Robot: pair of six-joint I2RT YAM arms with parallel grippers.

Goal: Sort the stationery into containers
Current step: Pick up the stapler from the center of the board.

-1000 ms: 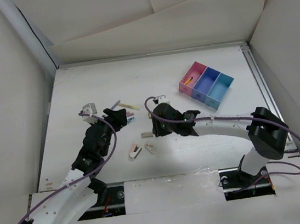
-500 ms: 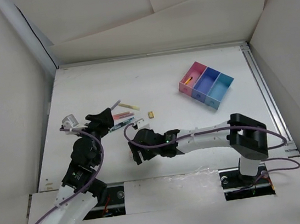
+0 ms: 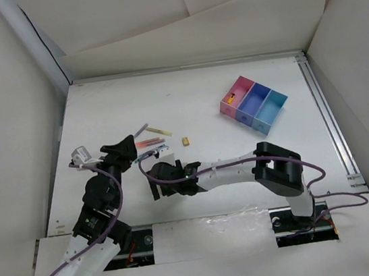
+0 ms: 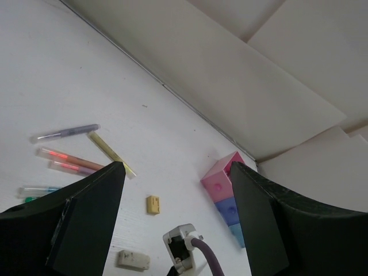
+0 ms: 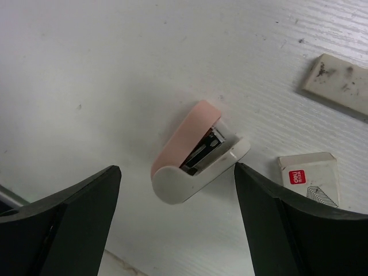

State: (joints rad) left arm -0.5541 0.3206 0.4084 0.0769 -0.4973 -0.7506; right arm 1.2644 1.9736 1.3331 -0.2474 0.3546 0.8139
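The containers (image 3: 254, 106) stand far right in a joined row: pink (image 4: 221, 180), purple-blue (image 4: 228, 209) and light blue (image 4: 236, 232); something yellow lies in the pink one. Pens (image 3: 148, 143), a yellow strip (image 4: 110, 152) and a tan block (image 3: 185, 140) lie left of centre. My left gripper (image 4: 176, 167) hangs open and empty just left of the pens. My right gripper (image 5: 177, 167) is open low over the table, a small pink-and-white stapler (image 5: 195, 152) lying free between its fingers. Two white erasers (image 5: 339, 86) (image 5: 307, 178) lie beside it.
White board walls (image 3: 20, 132) close in the left, back and right of the table. A metal rail (image 3: 324, 113) runs along the right edge. My right arm's link (image 3: 233, 169) stretches low across the near middle.
My right arm has swung left and nearer from the table's middle, come down over the stapler and opened wide. My left arm has drawn back to the left, its jaws opening a little.
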